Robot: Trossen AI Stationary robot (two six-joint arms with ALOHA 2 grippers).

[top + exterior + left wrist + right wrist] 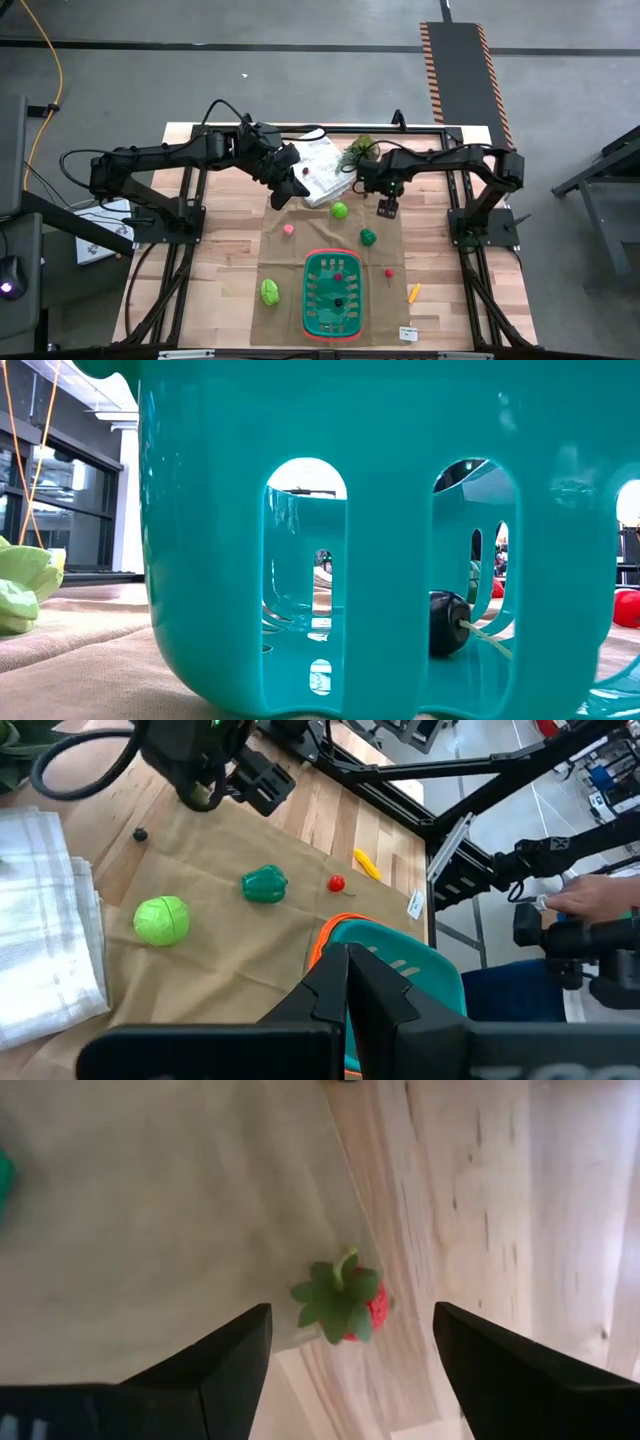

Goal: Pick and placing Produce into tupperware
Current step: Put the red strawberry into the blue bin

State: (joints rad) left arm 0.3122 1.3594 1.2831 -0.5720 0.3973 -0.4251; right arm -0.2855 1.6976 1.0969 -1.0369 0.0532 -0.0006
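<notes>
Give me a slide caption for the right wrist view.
Open right end effector poised over a red strawberry at the tan cloth's edge.

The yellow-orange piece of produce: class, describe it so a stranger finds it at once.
Start at the green basket on the tan cloth. Go past the cloth's right edge onto bare wood: the slim yellow-orange piece lies there alone, the only elongated item.

Tupperware point(200, 560): glossy smooth teal plastic, slotted walls, orange rim. Mat point(230, 960): tan cloth, matt, creased. Table point(480, 1210): pale wood, grain visible, smooth. Folded cloth point(45, 920): white woven fabric. Strawberry point(345, 1305) btw right gripper point(350, 1345) jaws: red bumpy body, matt green leaves. Fingers point(520, 1370): matt black plastic.
</notes>
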